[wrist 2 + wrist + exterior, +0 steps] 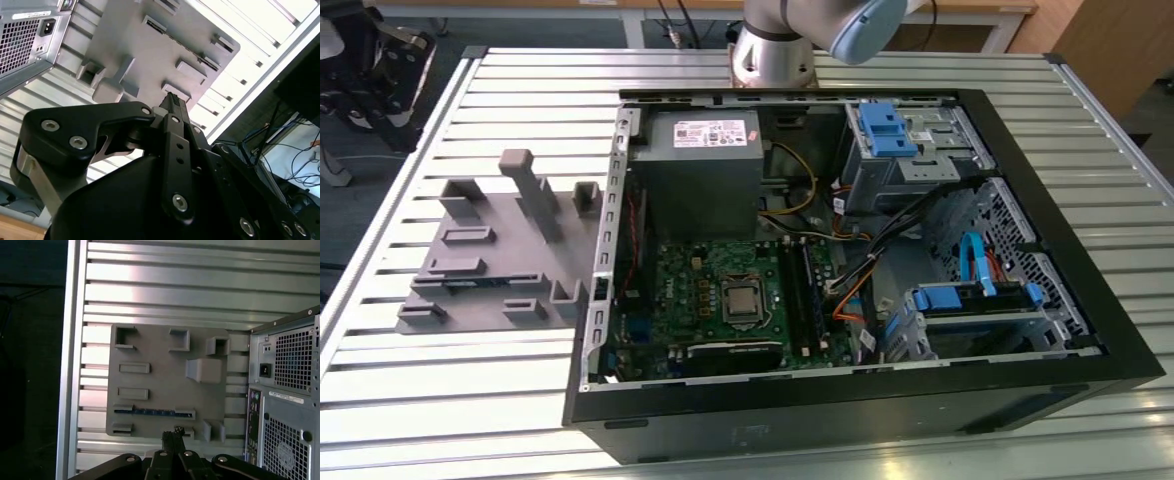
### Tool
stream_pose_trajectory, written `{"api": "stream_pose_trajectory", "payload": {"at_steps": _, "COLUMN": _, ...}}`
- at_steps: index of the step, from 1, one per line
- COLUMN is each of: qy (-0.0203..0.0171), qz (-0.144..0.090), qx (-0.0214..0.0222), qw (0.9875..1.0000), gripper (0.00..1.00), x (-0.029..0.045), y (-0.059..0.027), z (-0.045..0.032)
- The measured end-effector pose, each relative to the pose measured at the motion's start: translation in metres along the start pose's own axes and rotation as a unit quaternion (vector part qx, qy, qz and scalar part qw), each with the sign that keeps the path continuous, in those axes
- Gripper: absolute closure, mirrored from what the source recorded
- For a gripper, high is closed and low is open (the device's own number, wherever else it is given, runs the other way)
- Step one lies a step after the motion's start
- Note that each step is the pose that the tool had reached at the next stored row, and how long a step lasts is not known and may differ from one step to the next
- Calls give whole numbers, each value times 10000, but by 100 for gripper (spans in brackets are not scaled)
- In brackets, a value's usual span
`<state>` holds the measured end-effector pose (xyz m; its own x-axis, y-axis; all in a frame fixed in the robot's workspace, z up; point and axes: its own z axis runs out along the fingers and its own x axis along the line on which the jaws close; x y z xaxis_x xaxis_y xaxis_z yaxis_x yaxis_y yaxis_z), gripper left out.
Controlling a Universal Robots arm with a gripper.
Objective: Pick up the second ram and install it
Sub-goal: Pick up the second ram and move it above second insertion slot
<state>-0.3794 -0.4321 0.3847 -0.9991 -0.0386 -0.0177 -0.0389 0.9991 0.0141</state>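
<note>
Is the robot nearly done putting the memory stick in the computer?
Not nearly. The second ram lies in the gray fixture beside the open computer. The pincer hangs over the fixture, shut and empty. Nothing looks done yet: picking up and installing are both left.

Cropped at edges: arm (781,45), end effector (173,434) body.

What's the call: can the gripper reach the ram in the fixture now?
Probably yes. The ram sits in its slot on the fixture, nothing over it, and the gripper hangs above the fixture's edge close by. The tall post stands apart from the slot. Jaws look shut, so they'd need to open.
</note>
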Motion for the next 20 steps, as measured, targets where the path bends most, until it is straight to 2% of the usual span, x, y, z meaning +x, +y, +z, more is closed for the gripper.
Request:
{"api": "stream_pose_trajectory", "payload": {"at_steps": 9, "qy": 4, "qz": -288, "qx": -5, "qw": 9996, "gripper": 89, "x": 0, "y": -1, "z": 0}}
{"api": "stream_pose_trajectory", "payload": {"at_steps": 20, "qy": 9, "qz": -643, "qx": -12, "qw": 9979, "gripper": 89, "x": 0, "y": -2, "z": 0}}
